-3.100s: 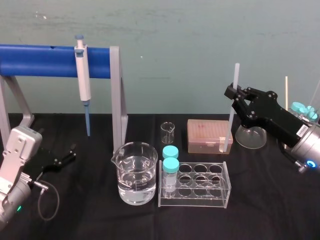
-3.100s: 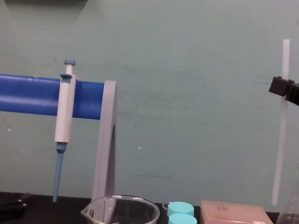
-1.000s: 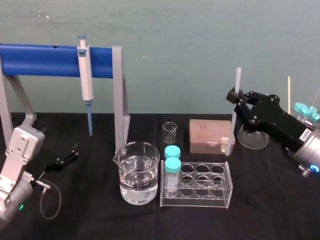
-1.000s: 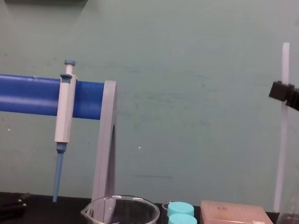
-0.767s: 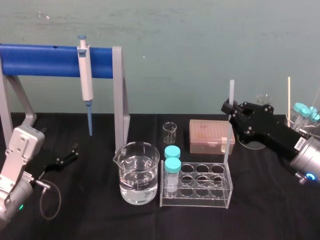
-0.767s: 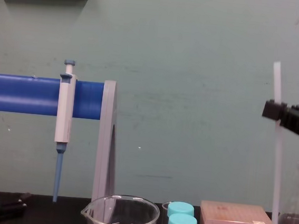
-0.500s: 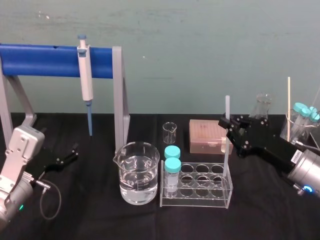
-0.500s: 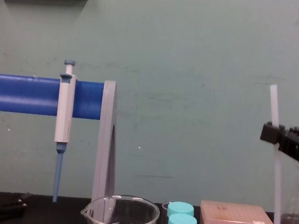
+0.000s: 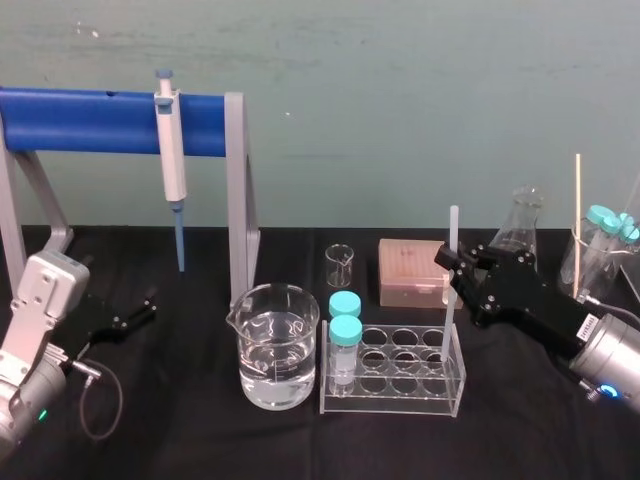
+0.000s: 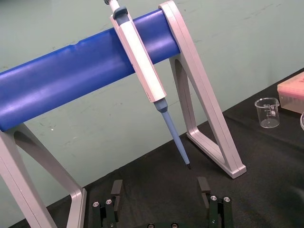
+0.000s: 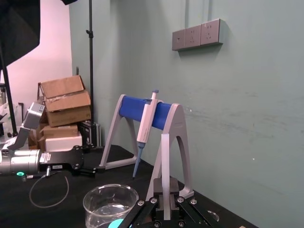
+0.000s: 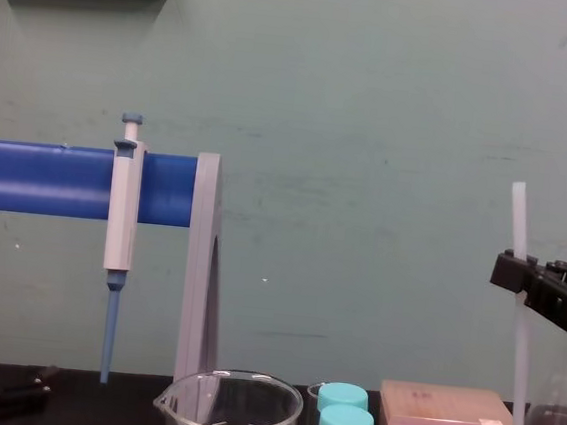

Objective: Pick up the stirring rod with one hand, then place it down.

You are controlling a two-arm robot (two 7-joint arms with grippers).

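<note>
Right pincer (image 9: 448, 262), black, blocky, clamps the thin translucent stirring rod (image 9: 452, 226) upright, lower end at clear plastic rack (image 9: 390, 398). Left pincer (image 10: 159, 186) spread wide on black bench (image 9: 200, 432).

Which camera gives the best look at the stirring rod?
The head view: the whole stirring rod stands upright in the right gripper, lower end at the rack's right end. The chest view shows the rod side-on, bottom cut off. The right wrist view shows a short stretch above the jaws. The left gripper rests open, far left.
</note>
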